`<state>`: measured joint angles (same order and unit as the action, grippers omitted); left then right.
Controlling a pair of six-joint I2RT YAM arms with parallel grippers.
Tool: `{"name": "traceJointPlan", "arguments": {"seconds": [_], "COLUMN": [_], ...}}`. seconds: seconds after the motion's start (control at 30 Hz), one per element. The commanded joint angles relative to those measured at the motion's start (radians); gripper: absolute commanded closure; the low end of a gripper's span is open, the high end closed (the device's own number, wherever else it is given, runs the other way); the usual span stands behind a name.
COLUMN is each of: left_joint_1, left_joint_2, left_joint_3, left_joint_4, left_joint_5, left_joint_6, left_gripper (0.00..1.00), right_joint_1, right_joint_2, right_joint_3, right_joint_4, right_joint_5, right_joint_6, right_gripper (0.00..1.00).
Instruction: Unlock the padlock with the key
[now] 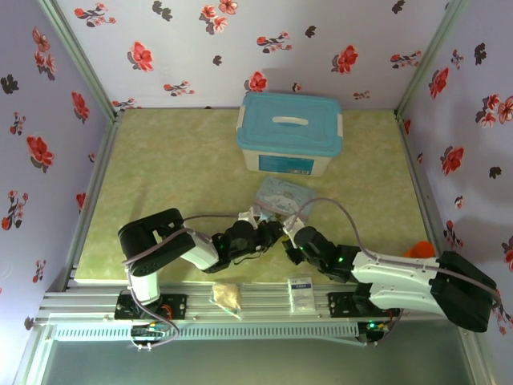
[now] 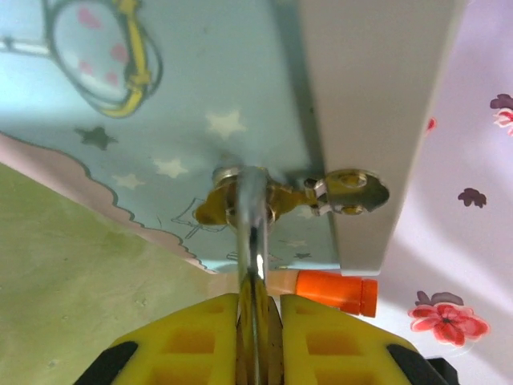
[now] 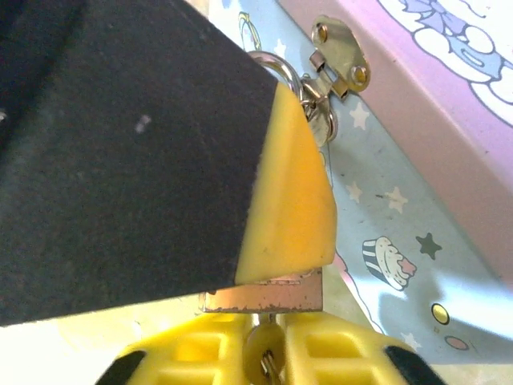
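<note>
Step in hand: judged as the key going into, or being turned in, the padlock; both arms meet at the front of the cartoon tin point(image 1: 282, 195)
Left gripper point(image 2: 258, 309): yellow fingers clamped together on a thin silvery metal piece, seemingly the padlock's shackle or body seen edge-on; which, I cannot tell
Padlock point(image 3: 264, 295): hangs by the tin's hasp point(image 3: 337, 50); in the right wrist view its brass body sits just above the right fingers, partly behind the other arm's yellow pad
Right gripper point(image 3: 263, 357): fingers close together on a small roundish bit just under the padlock, probably the key; the key itself is too hidden to confirm
Next move: likely a small twist of the right wrist while the left lets go; then the shackle must pull free
Surface: pale green mottled mat point(image 1: 184, 160); a blue-lidded box point(image 1: 290, 132) stands behind the tin
Room: lilac walls point(image 1: 200, 40) printed with red flowers
</note>
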<state>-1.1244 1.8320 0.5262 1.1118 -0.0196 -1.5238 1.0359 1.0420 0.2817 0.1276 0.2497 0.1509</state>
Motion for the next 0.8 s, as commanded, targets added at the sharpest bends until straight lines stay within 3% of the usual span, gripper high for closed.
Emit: {"name": "traceJointPlan", "arguments": {"seconds": [0.0, 0.17, 0.3, 0.4, 0.5, 0.6, 0.77], "left_joint_1": [-0.011, -0.011, -0.007, 0.001, 0.027, 0.051, 0.065], "left_joint_2": [-0.010, -0.011, -0.005, -0.005, -0.007, -0.014, -0.067], "left_joint_3": [0.005, -0.003, -0.016, -0.018, -0.028, -0.036, -0.007], "left_joint_4": [0.123, 0.109, 0.101, 0.057, 0.018, -0.011, -0.233], "left_joint_5": [0.045, 0.053, 0.051, 0.054, 0.071, 0.094, 0.117], "left_joint_6": [-0.016, -0.003, 0.005, 0.031, 0.064, 0.073, 0.167], "left_gripper": [1.00, 1.00, 1.00, 1.00, 1.00, 1.00, 0.97], "right_joint_1": [-0.037, -0.203, -0.261, -0.264, -0.264, -0.264, -0.264], "right_joint_2": [-0.031, -0.007, -0.044, -0.112, -0.180, -0.241, -0.233], "right_joint_3": [-0.006, -0.030, -0.079, -0.055, 0.000, 0.010, 0.005], "right_joint_4": [0.135, 0.232, 0.311, 0.162, -0.065, -0.162, -0.161], "right_joint_5": [-0.111, -0.443, -0.525, -0.480, -0.349, -0.256, -0.179], "right_joint_6": [0.012, 0.165, 0.251, 0.252, 0.265, 0.289, 0.416], "right_gripper": [0.88, 0.90, 0.88, 0.70, 0.56, 0.50, 0.43]}}
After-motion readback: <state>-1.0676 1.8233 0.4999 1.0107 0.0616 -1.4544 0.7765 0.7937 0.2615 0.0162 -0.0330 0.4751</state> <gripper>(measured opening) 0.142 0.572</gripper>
